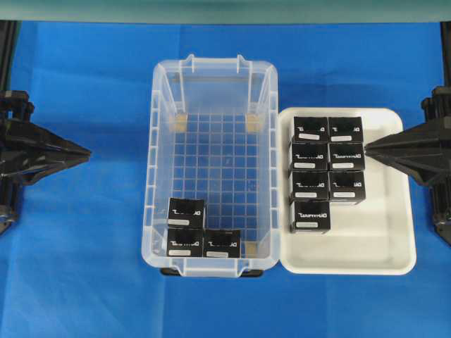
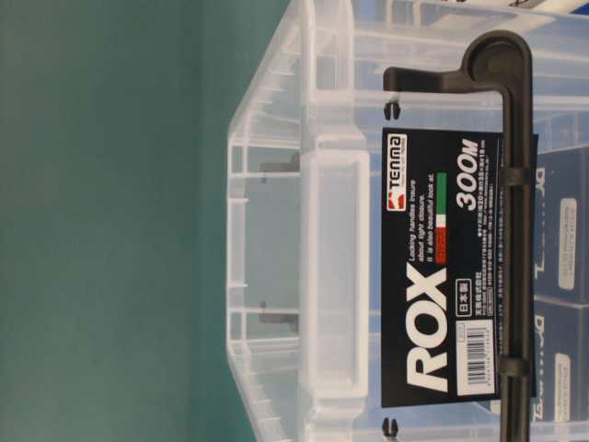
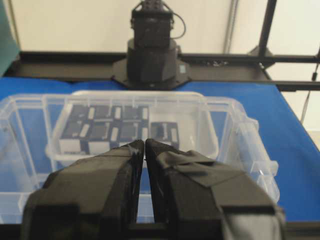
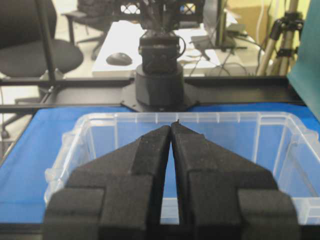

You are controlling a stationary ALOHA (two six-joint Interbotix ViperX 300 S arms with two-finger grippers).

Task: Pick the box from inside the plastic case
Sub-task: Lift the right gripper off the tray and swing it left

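We see a table covered with a bright blue cloth (image 1: pixel 84 267), smooth and without pattern, and along the top edge of the overhead view a dull green band (image 1: pixel 225 10) runs across; in the table-level view the same green fills the left half of the frame. In the wrist views the room behind shows black metal frame bars, a pale wall, an office chair and a desk with a computer mouse. In the centre of the overhead view stands the plastic case (image 1: pixel 158 169), a clear rectangular bin with rounded corners, a rim with handles and a floor marked with a fine grid. On its end wall, in the table-level view, we read a black label (image 2: pixel 442 267) with the white word ROX, and a black handle bar (image 2: pixel 515 184) crosses it. Three small black cartons lie in the lower left corner of the case: one box (image 1: pixel 186 213) above, and two others (image 1: pixel 202 243) side by side below it, touching each other. Each is nearly cubic, matt black, with white lettering and a small white strip. Just right of the case, touching its wall, sits a shallow white tray (image 1: pixel 380 239) with rounded corners, and seven more black boxes (image 1: pixel 328 158) are packed in its upper left part. The left gripper (image 1: pixel 86 151) is at the left edge and the right gripper (image 1: pixel 369 146) at the right edge, both well apart from the boxes. In each wrist view the black fingers are slightly apart at the tips, holding nothing.
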